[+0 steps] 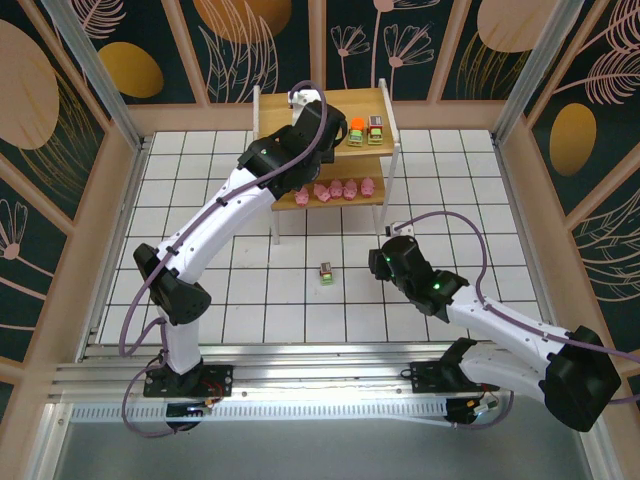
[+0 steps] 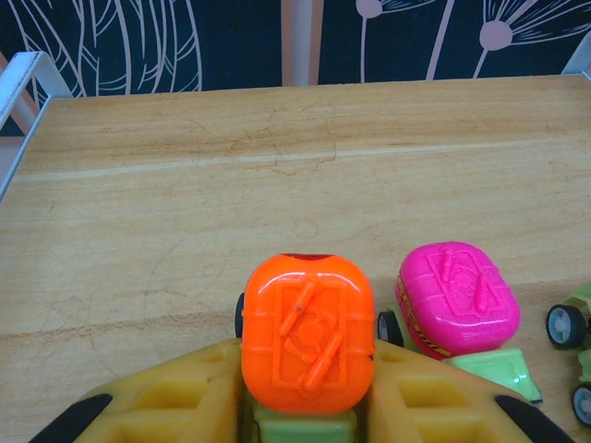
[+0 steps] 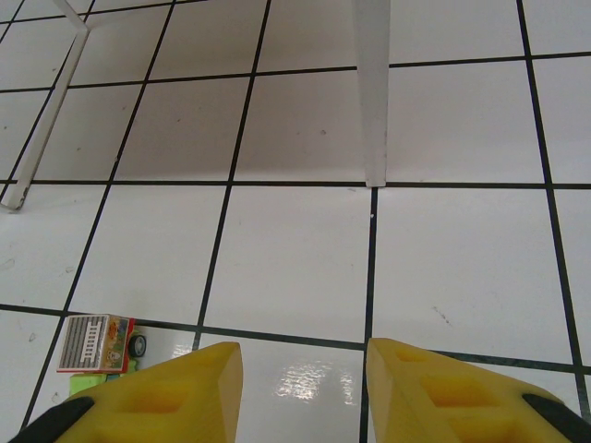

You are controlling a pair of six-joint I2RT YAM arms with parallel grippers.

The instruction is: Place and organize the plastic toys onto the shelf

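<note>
Left pincer: my left gripper (image 2: 305, 355) is over the shelf (image 1: 365, 102), with its yellow fingers pressed against both sides of the orange-topped toy (image 2: 307, 332) — pinching it.
Held toy: the orange-topped toy sits between the fingers, low at the top tier (image 2: 277, 166) near the middle of its width. I cannot tell whether its wheels rest on the wood.
Neighbour: the magenta-topped toy (image 2: 454, 297) stands on the top tier just beside the held one, on its right and apart from the fingers.
Lower tier: five pink pigs (image 1: 337, 189) stand in a row along the front edge.
Right pincer: my right gripper (image 3: 305, 360) hangs low over the table (image 1: 200, 200), fingers spread, with bare tile showing between them.
Loose toy: the grey-topped toy (image 3: 97, 343) lies on the surface near its middle, in front of the shelf — just left of the right gripper's left finger, outside the gap.
</note>
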